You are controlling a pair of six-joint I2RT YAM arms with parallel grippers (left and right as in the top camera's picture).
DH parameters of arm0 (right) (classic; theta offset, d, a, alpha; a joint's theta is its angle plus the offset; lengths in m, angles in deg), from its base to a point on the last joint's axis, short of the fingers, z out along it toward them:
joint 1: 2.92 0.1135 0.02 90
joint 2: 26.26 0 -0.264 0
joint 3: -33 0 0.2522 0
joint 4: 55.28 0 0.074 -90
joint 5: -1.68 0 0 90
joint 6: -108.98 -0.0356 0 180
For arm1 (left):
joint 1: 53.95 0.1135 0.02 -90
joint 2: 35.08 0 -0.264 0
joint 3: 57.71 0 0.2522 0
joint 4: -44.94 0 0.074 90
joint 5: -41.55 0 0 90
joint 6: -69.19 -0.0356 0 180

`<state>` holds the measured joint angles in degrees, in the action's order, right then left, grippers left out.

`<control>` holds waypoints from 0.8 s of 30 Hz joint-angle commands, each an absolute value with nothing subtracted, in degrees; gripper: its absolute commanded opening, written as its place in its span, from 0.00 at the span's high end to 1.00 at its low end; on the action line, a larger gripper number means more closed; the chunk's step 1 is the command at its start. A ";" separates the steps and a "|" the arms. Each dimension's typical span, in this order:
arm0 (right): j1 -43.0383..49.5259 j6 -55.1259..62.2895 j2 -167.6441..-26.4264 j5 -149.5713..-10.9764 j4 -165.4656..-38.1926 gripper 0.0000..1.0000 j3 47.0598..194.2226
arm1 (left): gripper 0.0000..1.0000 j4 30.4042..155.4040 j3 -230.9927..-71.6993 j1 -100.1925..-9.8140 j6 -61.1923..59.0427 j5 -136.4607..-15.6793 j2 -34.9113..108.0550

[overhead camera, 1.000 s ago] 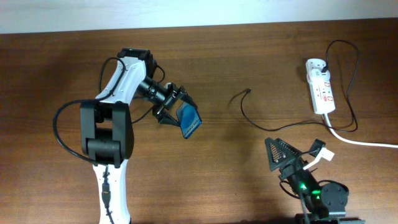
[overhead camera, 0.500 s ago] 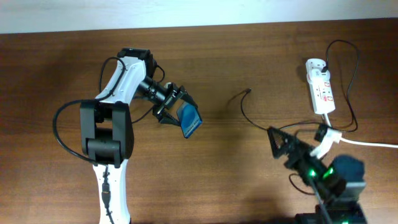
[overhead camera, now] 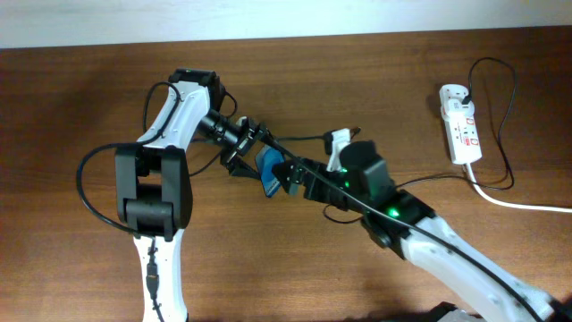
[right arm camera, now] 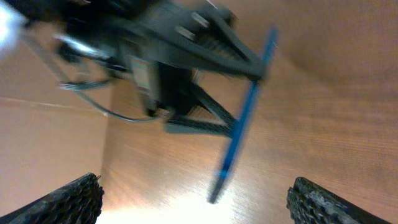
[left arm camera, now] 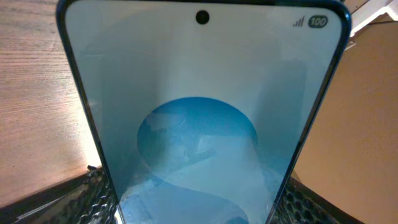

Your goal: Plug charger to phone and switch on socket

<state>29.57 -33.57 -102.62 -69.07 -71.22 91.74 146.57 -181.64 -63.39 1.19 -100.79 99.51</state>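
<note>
Overhead, the left gripper (overhead camera: 257,161) sits left of centre on the brown table (overhead camera: 80,80). Its fingers are closed on the lower part of the phone (overhead camera: 267,170), which it holds tilted up off the wood. The left wrist view shows the same grip, with the phone's (left arm camera: 199,124) blue screen filling the picture and a meshed finger (left arm camera: 62,200) pressing at each lower corner.

Just right of the phone is the right gripper (overhead camera: 290,175), its arm stretched across from the near right. In the right wrist view its fingers (right arm camera: 65,198) are spread wide with nothing between them. The phone (right arm camera: 244,121) shows edge-on just ahead of them, carried by the left gripper (right arm camera: 249,68).

Further right, the charger (overhead camera: 442,176) lies loose on the wood as a thin black cable running toward the socket (overhead camera: 460,125) at the far right. Its small plug can be seen just beyond the white part of the right gripper. The socket's switches are too small to read.

The step in hand looks like handing the phone over to the right gripper, but it is early, since the phone is presented and the right gripper is empty. Next the right gripper would need to close on the phone and the left one let go, before the plug is lined up with the phone's lower edge. The socket switch comes after that.
</note>
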 commanded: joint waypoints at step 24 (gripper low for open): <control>42.20 -45.01 -116.76 -94.40 -54.15 0.30 92.22 | 0.27 146.62 -182.75 -63.45 0.05 -102.69 99.90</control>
